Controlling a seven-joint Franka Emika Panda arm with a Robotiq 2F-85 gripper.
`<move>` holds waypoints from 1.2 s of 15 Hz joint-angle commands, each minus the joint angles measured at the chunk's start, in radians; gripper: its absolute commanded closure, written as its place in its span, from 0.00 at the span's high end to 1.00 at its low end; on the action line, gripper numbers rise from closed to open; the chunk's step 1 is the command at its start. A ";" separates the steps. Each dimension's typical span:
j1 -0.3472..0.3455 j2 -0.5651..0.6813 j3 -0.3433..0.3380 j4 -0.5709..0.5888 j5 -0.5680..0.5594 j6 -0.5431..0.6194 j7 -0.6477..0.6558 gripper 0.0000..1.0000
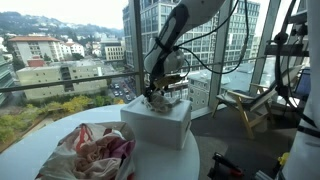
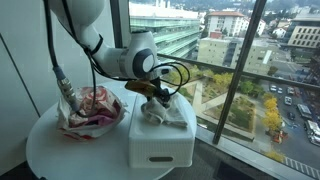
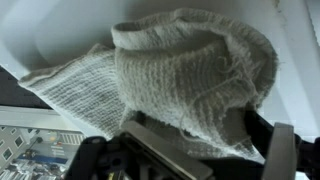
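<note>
1. Hovering low over a crumpled off-white knitted cloth (image 2: 166, 113), the black two-fingered gripper (image 2: 156, 97) of the white robot arm (image 2: 100, 45) is pictured with its jaws spread wide; nothing is pinched between them.
2. The cloth is seen lying bunched on the flat top of a white rectangular box (image 2: 160, 145), which stands on the round white worktop (image 2: 60, 150) beside tall windows (image 2: 250, 70).
3. The step in hand is judged to be the approach for a grasp: in the wrist view the fingers are set on either side of the cloth (image 3: 190, 70), though contact cannot be made out.
4. A short descent and a closing of the jaws on the thickest ridge would be called for next, it is judged. As the box top lies just beneath, the fingertips would have to be kept from pressing hard on it.
5. The cloth is shown as coarse and open-weave, pale grey-white, folded over itself into a soft hump, with one thin flat corner trailing outward. It is expected to be limp and to sag when lifted.
6. A crinkled clear plastic bag (image 2: 88, 108) with pink and red contents is seen on the worktop just beside the box, apart from the gripper.
</note>
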State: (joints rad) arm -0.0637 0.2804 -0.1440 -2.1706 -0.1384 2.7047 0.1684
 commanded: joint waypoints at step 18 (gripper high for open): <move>0.130 -0.264 0.165 -0.117 0.026 -0.003 -0.042 0.05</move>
State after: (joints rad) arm 0.0590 0.1405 -0.0371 -2.1978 -0.1865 2.6751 0.2472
